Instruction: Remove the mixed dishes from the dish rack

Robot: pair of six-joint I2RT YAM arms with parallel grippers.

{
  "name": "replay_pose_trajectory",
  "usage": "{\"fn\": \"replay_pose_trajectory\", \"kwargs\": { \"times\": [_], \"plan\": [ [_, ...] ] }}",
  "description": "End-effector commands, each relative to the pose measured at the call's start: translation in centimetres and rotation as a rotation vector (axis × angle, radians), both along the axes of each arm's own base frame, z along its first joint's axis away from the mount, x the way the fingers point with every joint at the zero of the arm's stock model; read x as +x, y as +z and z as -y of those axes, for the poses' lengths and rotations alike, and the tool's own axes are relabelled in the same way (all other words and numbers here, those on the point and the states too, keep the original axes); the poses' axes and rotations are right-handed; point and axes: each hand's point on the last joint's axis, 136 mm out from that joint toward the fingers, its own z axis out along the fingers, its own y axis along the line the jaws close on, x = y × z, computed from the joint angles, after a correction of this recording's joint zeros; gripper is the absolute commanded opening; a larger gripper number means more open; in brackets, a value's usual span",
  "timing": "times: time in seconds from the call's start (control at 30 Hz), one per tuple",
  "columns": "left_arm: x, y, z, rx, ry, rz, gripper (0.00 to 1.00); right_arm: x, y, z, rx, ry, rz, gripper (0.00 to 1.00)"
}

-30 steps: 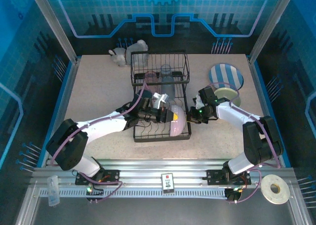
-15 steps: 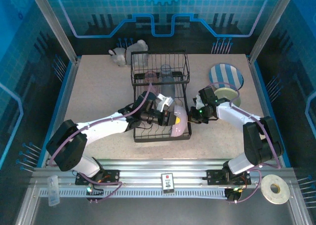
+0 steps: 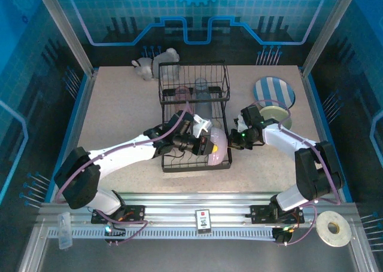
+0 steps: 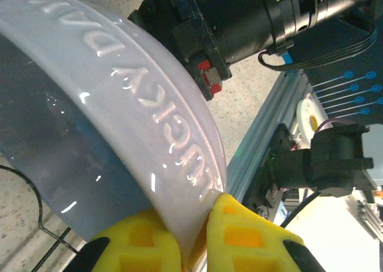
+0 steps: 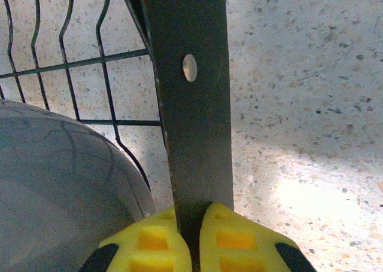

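A: What moved in the last second?
B: Left arm only. The left fingers [image 4: 137, 248] carried the lavender bowl [image 3: 218, 147] a shade toward the right fingers [image 5: 158, 242] and the near side of the dish rack [image 3: 197, 169].
A: Bowl attitude?
B: Turned with the wrist. It showed a broader face from above and now sits closer to edge-on. The left arm's shoulder link swung slightly outward.

Speckled beige tabletop [image 3: 119, 110]; blue-lit translucent panels [image 3: 119, 21] behind; aluminium rail [image 3: 179, 203] along near edge.
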Motion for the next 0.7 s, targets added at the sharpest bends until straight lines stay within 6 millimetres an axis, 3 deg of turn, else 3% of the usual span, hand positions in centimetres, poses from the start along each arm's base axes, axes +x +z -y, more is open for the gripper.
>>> {"fn": "replay_pose_trajectory", "kwargs": {
  "times": [0.0, 0.67],
  "plan": [
    [-0.3, 8.2, 0.1, -0.099, -0.069, 0.268, 0.00, -0.2, -1.2, 0.1, -0.022, -0.011, -0.039, 0.00],
    [-0.1, 9.1, -2.0, -0.009, -0.036, 0.372, 0.00, 0.7, -1.0, -0.1, -0.021, -0.009, -0.035, 0.00]
  ]
}}
